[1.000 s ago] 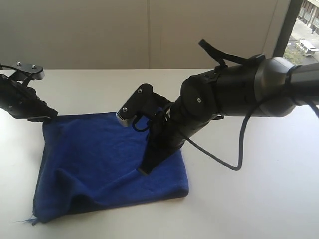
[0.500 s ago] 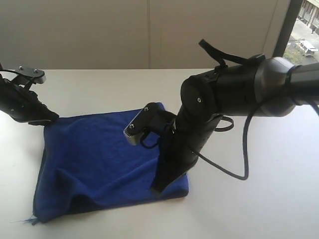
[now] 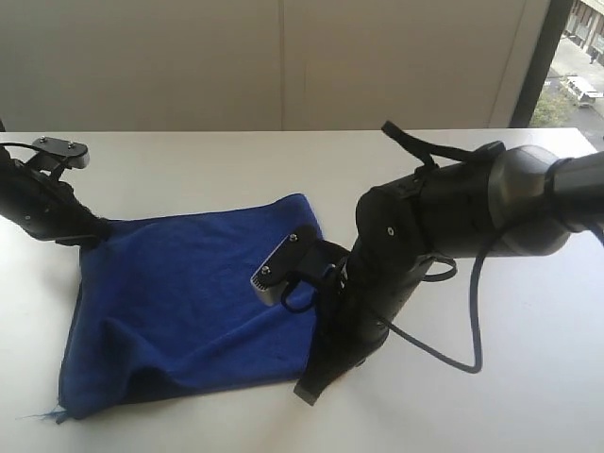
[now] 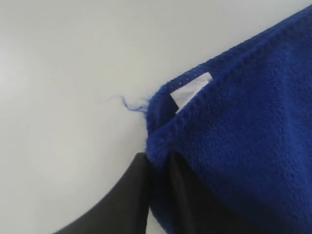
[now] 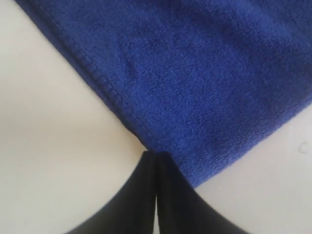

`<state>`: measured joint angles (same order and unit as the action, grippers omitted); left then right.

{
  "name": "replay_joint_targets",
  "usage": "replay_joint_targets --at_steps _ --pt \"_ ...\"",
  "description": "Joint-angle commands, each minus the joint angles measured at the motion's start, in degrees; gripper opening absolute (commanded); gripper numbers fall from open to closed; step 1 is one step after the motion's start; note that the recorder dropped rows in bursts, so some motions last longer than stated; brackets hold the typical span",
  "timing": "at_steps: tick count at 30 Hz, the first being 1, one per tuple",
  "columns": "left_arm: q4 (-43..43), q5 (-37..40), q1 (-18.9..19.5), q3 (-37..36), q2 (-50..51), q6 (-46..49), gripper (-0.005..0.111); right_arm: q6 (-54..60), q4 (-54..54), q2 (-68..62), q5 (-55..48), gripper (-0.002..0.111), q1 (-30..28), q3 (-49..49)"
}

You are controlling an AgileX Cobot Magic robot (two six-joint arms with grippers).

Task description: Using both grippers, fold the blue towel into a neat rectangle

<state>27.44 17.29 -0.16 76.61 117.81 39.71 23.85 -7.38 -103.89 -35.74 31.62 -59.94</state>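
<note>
one blue towel [image 3: 189,302] lies rumpled on the table [image 3: 189,160]. left gripper [image 4: 157,163] pinches its tagged corner; right gripper [image 5: 156,158] is clamped together at the near edge, maybe on nothing, so that side could lag and fold crooked.

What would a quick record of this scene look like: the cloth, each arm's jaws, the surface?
surface: white table
cloth: blue towel, spread on the table, rumpled
left gripper: jaws closed on the towel's corner edge
tag: white tag beside that corner
right gripper: jaws shut, tips at the towel's edge, no cloth seen between
</note>
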Motion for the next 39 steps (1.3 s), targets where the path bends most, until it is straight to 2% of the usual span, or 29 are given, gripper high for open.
replay_joint_targets --at_steps 1,9,18,27,39 --pt "0.34 0.41 0.05 0.14 0.12 0.22 0.019 -0.7 -0.02 -0.09 4.52 0.0 -0.28 2.24" --pt "0.34 0.78 0.05 0.14 0.12 0.22 0.02 -0.7 -0.02 -4.94 5.34 0.0 -0.28 2.39" --pt "0.34 1.78 0.05 0.14 -0.38 0.22 0.043 -0.7 0.1 -4.85 6.28 0.0 -0.28 2.39" --pt "0.34 1.81 0.05 0.14 -0.47 0.22 0.043 -0.7 -0.04 0.12 10.68 0.0 -0.28 1.13" --pt "0.34 3.31 0.05 0.14 -0.47 0.98 0.043 -1.17 -0.04 -5.39 13.56 0.0 -0.28 1.13"
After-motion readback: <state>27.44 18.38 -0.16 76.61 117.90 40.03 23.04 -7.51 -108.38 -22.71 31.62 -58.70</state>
